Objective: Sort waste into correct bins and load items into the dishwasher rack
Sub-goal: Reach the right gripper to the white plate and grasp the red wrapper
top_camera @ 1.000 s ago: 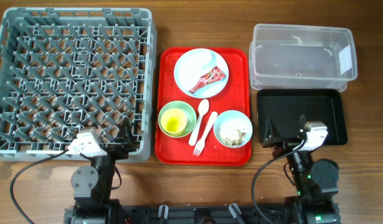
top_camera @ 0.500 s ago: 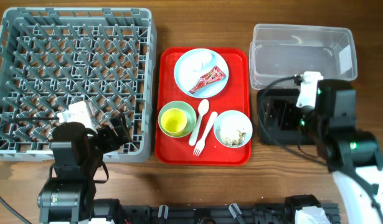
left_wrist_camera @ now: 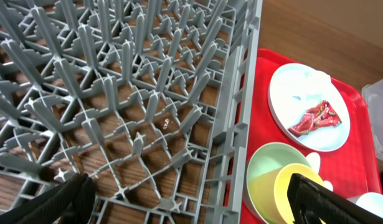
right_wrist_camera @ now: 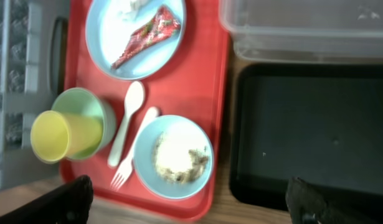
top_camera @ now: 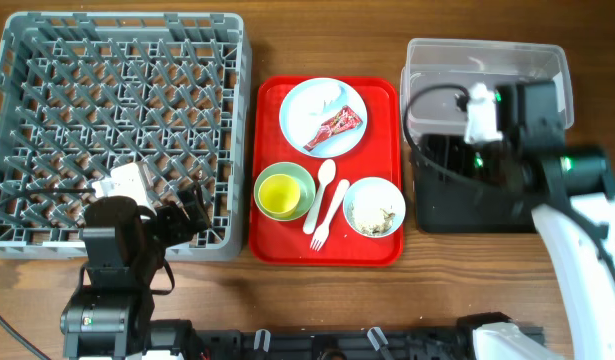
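Note:
The grey dishwasher rack (top_camera: 117, 130) stands at the left. On the pale blue plate (top_camera: 322, 100) lies the red-and-white wrapper (top_camera: 334, 127). The yellow cup (top_camera: 277, 195) stands in the mint-green bowl (top_camera: 297, 175). The white spoon (top_camera: 323, 185) and fork (top_camera: 325, 218) lie beside it. The pale blue bowl (top_camera: 374, 228) holds rice scraps (top_camera: 377, 208). My left gripper (left_wrist_camera: 191, 199) is open and empty over the rack's front right corner. My right gripper (right_wrist_camera: 191, 205) is open and empty, high above the left part of the black tray (top_camera: 507, 205). The clear tub (top_camera: 485, 60) sits behind the black tray.
The dishes sit on a flat red serving tray (top_camera: 382, 120) between the rack and the bins. Bare wooden table runs along the front edge. The right arm's cable loops over the clear tub's front edge.
Both arms rose from the table's front edge. The left stopped over the rack's front right corner. The right moved on over the black tray toward the clear tub. The dishes have not moved.

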